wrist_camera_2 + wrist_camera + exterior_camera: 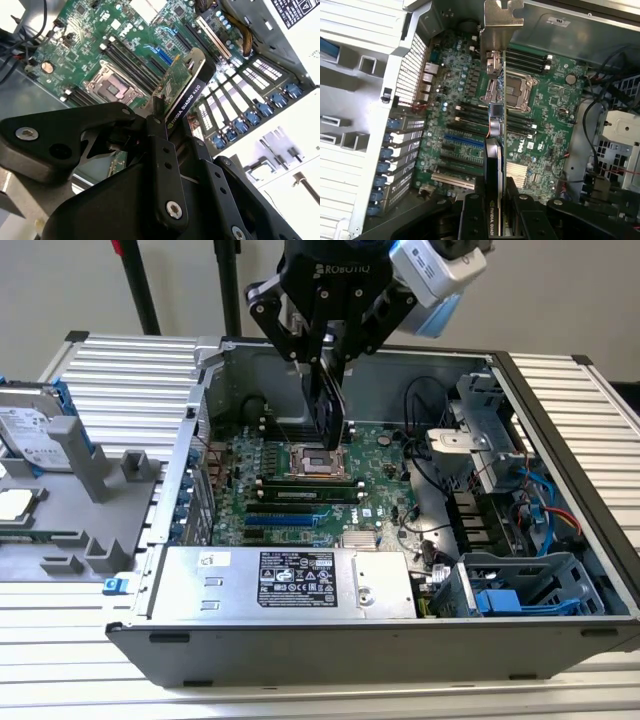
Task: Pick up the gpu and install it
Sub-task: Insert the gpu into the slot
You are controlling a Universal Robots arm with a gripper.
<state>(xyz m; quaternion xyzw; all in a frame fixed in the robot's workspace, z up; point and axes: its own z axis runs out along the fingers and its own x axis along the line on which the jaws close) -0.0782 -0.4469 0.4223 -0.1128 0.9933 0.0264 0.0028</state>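
Right now, at the exterior view's left, a silver hard drive in a blue frame is resting on a grey holder, which is sitting on the ribbed metal worktop. A flat silver square part is lying in the same holder, nearer the front.

Just beside the holder, an open computer case is lying on its side and taking up most of the worktop. A silver power supply is running along its near wall. Behind that, the large green motherboard is lying flat on the case floor, with the processor socket near its middle and long expansion slots between the socket and the power supply.

The gripper is hanging over the socket, its black fingers clamping the gpu between them. The card is hanging edge-on inside the case, above the motherboard and not sitting in any slot. In the second wrist view the gpu is showing its green face and black shroud. In the first wrist view its silver end bracket is sticking out at the end farthest from the fingers. A row of blue latches is lining the case's slotted wall.

Towards the exterior view's right, black cables are trailing past a grey metal drive cage. Blue cables are looping beside it, and a blue-tabbed bay is filling the near corner.
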